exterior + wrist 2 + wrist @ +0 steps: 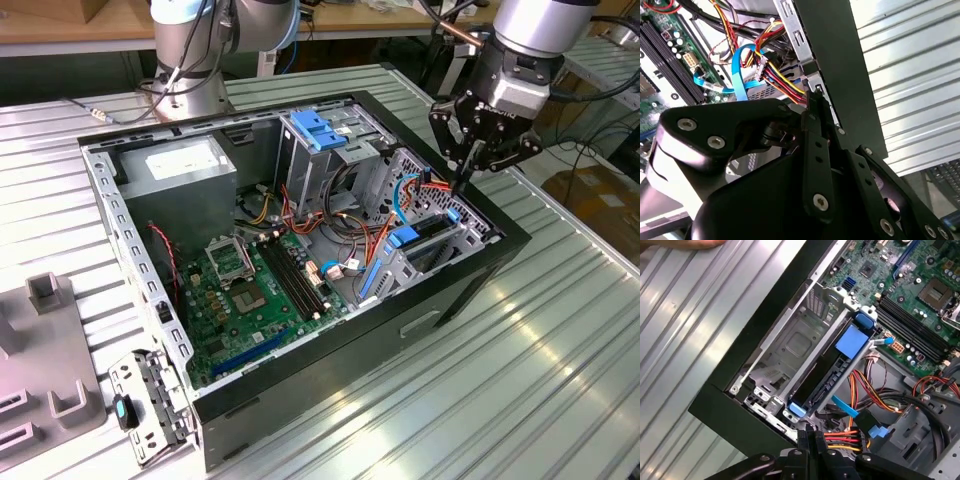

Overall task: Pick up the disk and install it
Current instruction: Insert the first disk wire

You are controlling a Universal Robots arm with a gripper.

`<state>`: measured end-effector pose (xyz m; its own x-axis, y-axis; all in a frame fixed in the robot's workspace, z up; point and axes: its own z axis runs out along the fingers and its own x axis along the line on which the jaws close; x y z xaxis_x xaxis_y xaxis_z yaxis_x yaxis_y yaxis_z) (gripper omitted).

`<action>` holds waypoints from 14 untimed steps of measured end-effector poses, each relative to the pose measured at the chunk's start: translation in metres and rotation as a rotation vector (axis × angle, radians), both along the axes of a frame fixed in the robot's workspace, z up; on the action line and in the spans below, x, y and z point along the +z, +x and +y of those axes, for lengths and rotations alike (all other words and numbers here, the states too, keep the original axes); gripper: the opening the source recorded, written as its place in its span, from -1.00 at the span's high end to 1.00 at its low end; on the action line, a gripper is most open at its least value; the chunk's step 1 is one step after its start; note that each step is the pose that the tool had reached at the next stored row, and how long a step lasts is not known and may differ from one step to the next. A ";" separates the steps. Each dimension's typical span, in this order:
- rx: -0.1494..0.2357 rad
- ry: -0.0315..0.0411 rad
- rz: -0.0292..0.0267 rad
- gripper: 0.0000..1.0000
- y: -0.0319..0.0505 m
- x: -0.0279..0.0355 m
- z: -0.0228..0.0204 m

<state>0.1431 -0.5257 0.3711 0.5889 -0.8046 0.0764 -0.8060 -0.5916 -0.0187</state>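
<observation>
The disk (420, 248) sits on edge in the drive bay at the corner of the open computer case (300, 390) on the exterior view's right. Blue rail tabs show at both its ends. In the first wrist view the disk (826, 379) is a dark strip between grey bay walls. My gripper (463, 183) hangs just above the case wall beside the bay. Its fingers are nearly shut, most likely with something between them. The gripper (812, 434) is over the bundle of coloured power wires. In the second wrist view the gripper (816, 97) points at the wall's edge.
A grey power-supply box (185, 170) and a tall metal cage with a blue cap (318, 130) stand at the back of the case, with the green motherboard (250, 290) on its floor. Loose cables (865, 390) run beside the bay. A grey fixture (50, 380) and a bracket (150, 405) lie on the ribbed table (560, 350).
</observation>
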 end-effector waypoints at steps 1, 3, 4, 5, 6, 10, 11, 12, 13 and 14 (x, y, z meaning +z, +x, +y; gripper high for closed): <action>-0.032 0.0001 0.0000 0.67 0.0000 -0.0007 0.0000; -0.072 0.0002 0.0000 0.67 0.0000 -0.0014 0.0000; -0.087 0.0000 -0.0001 0.67 0.0000 -0.0016 0.0000; -0.110 0.0001 0.0000 0.67 0.0000 -0.0019 0.0000; -0.123 0.0001 0.0000 0.67 0.0000 -0.0020 0.0000; -0.136 0.0002 0.0001 0.67 -0.0042 -0.0028 0.0000; -0.138 0.0003 0.0000 0.67 -0.0053 -0.0030 0.0000; -0.142 0.0002 0.0000 0.67 -0.0061 -0.0031 -0.0001; -0.149 0.0003 0.0000 0.67 -0.0063 -0.0032 -0.0001; -0.160 0.0003 0.0000 0.67 -0.0063 -0.0033 -0.0001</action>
<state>0.1368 -0.5257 0.3679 0.4528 -0.8883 0.0762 -0.8901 -0.4554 -0.0188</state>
